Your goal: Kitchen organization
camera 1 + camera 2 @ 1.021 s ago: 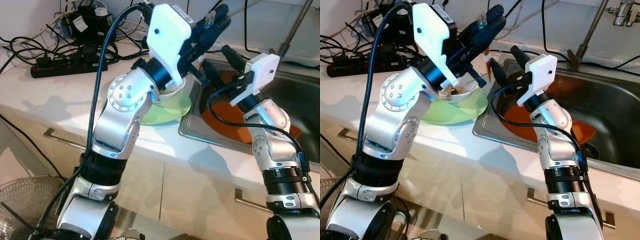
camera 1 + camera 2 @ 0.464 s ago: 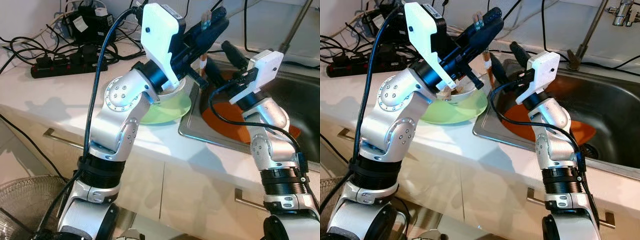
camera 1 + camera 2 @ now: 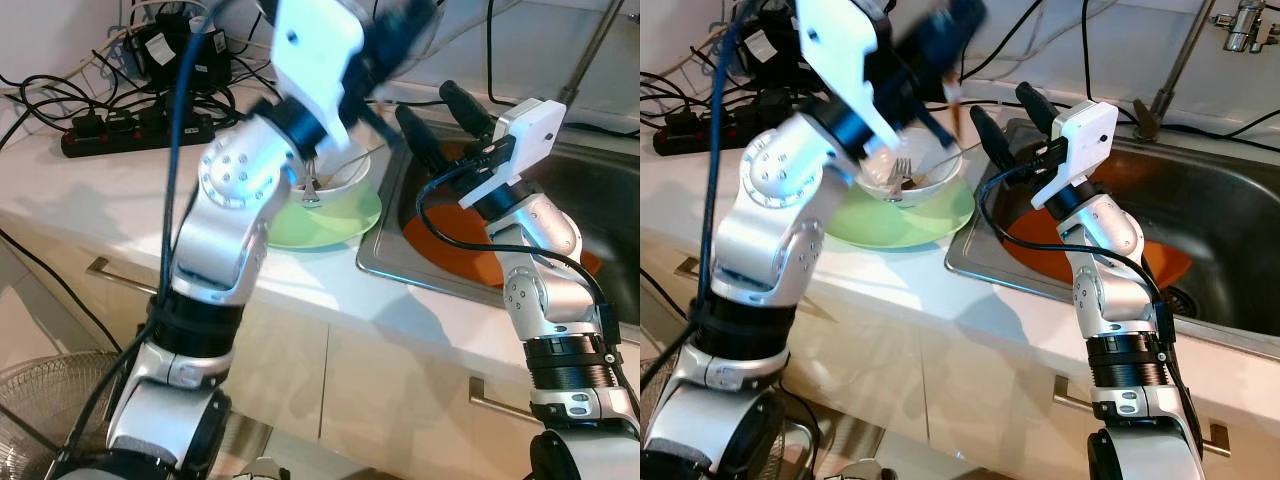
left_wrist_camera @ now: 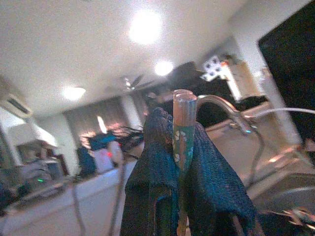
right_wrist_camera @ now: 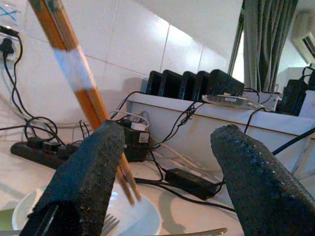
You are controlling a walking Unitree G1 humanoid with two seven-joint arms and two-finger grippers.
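Left end effector (image 4: 179, 162), clamped on the chopsticks (image 4: 181, 142), has swung up, uncovering the white bowl (image 3: 908, 175); right end effector (image 5: 172, 187) stays spread open.

A black power strip (image 3: 135, 132) lies on the white countertop (image 3: 90, 185) among tangled black cables (image 3: 45, 85), with a black adapter block (image 3: 180, 45) behind it near the tiled wall (image 5: 133, 44). Below run white cabinet fronts with metal handles (image 3: 120, 275). A wire fan grille (image 3: 50, 400) stands on the floor. A tap (image 3: 1240, 20) rises at the far corner.
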